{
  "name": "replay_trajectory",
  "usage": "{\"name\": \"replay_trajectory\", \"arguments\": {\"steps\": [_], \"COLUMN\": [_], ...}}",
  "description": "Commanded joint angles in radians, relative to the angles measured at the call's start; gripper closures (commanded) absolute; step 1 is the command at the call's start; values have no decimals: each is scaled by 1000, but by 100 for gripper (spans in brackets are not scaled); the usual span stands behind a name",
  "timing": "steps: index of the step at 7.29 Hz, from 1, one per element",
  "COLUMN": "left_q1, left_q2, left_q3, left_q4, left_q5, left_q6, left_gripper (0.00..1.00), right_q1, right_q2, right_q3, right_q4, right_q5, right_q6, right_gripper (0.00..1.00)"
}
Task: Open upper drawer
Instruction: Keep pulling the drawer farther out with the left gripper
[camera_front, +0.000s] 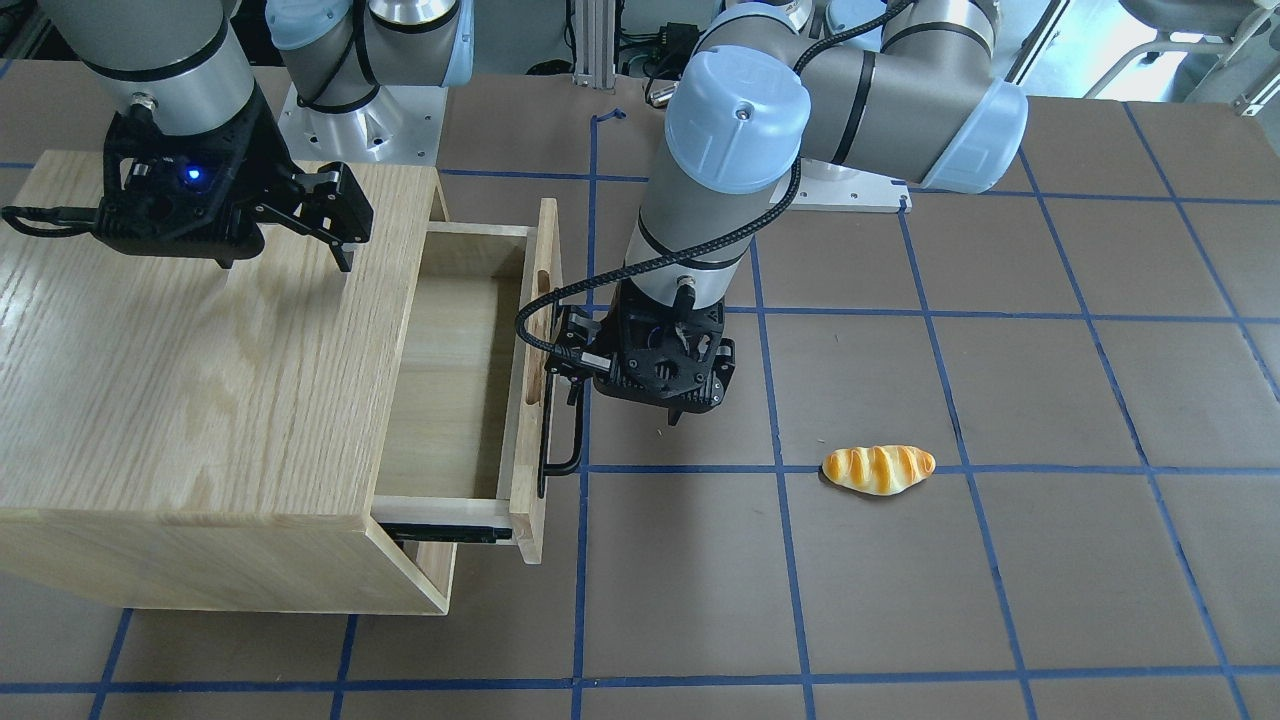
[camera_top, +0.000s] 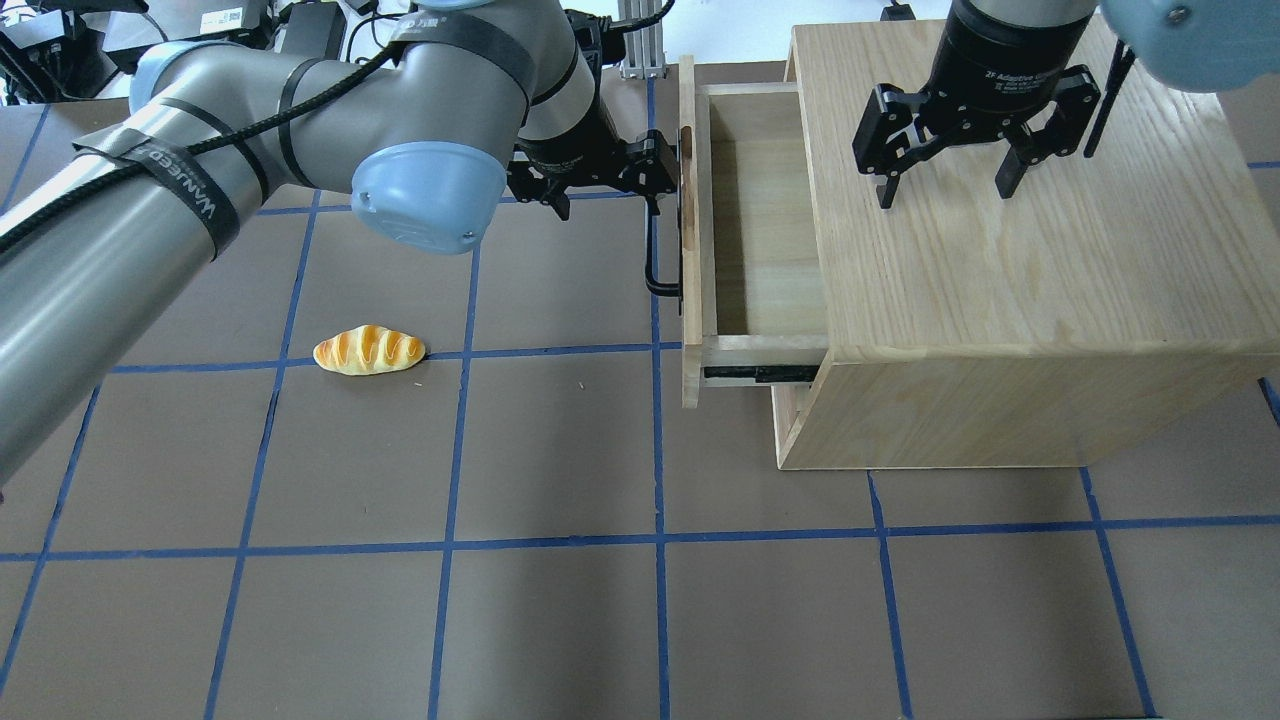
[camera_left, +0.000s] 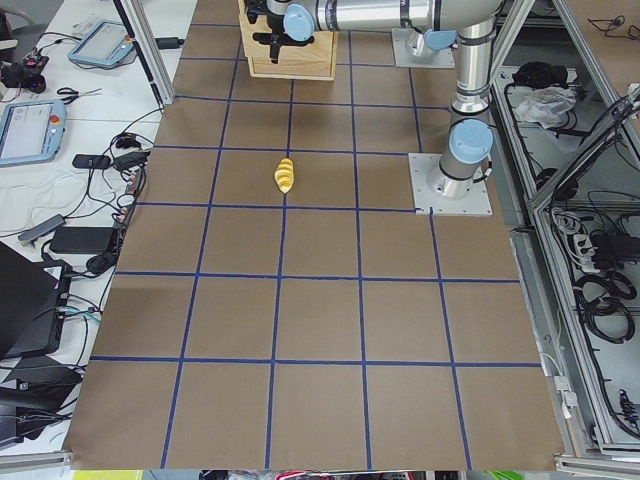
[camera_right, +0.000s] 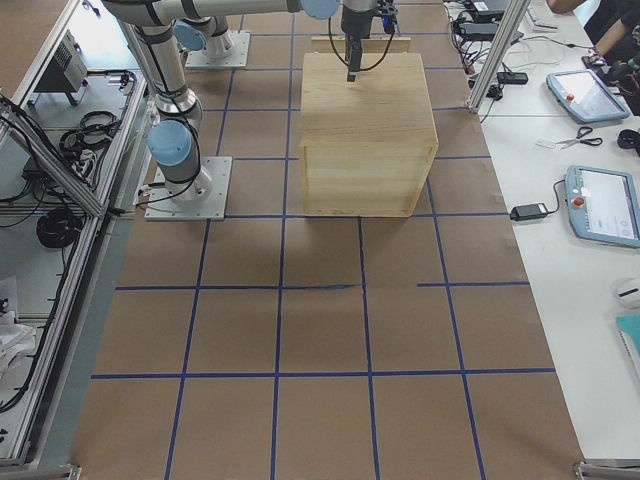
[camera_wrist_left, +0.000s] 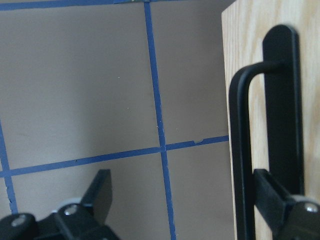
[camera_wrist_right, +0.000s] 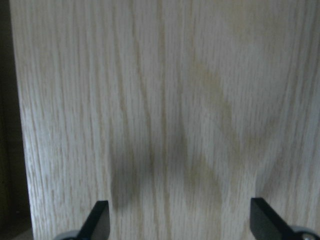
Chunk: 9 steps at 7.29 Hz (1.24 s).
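While the front-facing view looks steeply down on the surface (camera_front: 1050, 380), a bread roll (camera_front: 878, 469) lies on it, right of the left pincer (camera_front: 558, 355) and well apart from the cabinet (camera_front: 180, 400). The upper drawer (camera_front: 450, 370) stands partly out of the cabinet, toward the right. The right pincer (camera_front: 340, 225) hangs over the cabinet top.

From overhead, the drawer juts to the left. The left pincer (camera_top: 608, 190) is spread at the black handle (camera_top: 655, 270), gripping nothing. The right pincer (camera_top: 945, 190) is also released, holding nothing.

At the left wrist, the handle bar (camera_wrist_left: 240, 150) runs between the parted fingers (camera_wrist_left: 272, 200). One finger sits between the bar and the front panel (camera_wrist_left: 310, 100).

At the right wrist, the oak top (camera_wrist_right: 165, 100) shows, with a dark gap past its left edge.
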Motion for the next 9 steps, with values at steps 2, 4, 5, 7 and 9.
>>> {"name": "replay_trajectory", "arguments": {"steps": [2,4,5,7,9], "left_q1": [28,45,53,62,64], "left_q2": [5,13,13,13,13], "left_q3": [1,9,24,32,36], "left_q4": [-15,-39,-70,-83,-84], "left_q5": [0,0,0,0,-5], "left_q6": [27,62,78,92,92], "left_gripper": [0,0,0,0,0], "right_q1": [0,0,0,0,0], "right_q2": [0,0,0,0,0], "right_q3": [-1,-1,1,1,1], "right_q4": [0,0,0,0,0], "right_q5": [0,0,0,0,0], "right_q6": [0,1,1,0,1], "right_gripper": [0,0,0,0,0]}}
